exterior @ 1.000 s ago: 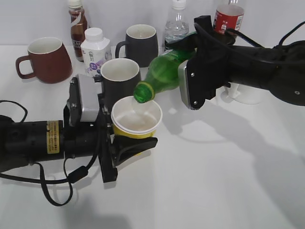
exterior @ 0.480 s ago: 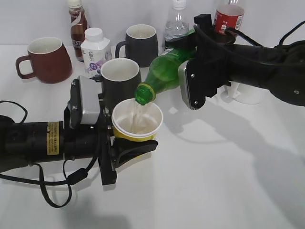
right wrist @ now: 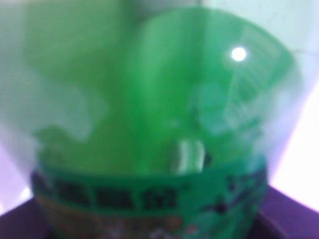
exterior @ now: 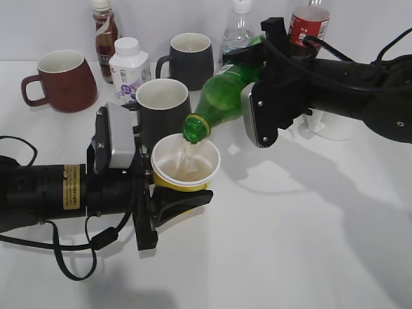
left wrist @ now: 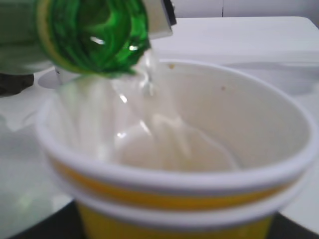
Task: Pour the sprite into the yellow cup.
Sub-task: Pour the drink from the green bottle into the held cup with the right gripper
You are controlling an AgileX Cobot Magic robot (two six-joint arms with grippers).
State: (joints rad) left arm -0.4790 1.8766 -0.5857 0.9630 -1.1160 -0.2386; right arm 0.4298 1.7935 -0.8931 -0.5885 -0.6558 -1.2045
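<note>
The green sprite bottle (exterior: 222, 96) is tilted neck-down to the left, its open mouth (exterior: 195, 127) just above the yellow cup (exterior: 185, 168). Clear liquid streams from the mouth into the cup. My right gripper (exterior: 257, 74) is shut on the bottle's body; the bottle fills the right wrist view (right wrist: 159, 124), blurred. My left gripper (exterior: 168, 193) is shut on the yellow cup and holds it upright. In the left wrist view the cup (left wrist: 174, 199) fills the frame, with liquid pooling inside and the bottle mouth (left wrist: 94, 35) at the upper left.
Behind the cup stand a dark grey mug (exterior: 163, 106), another dark mug (exterior: 190, 59), a dark red mug (exterior: 61, 80), a white milk bottle (exterior: 128, 67), a brown drink bottle (exterior: 105, 32), a clear water bottle (exterior: 239, 32), a cola bottle (exterior: 309, 22) and a white cup (exterior: 331, 125).
The bottle stays tilted over the cup; the stream keeps flowing and the liquid level in the cup has risen. Both arms have hardly moved.
</note>
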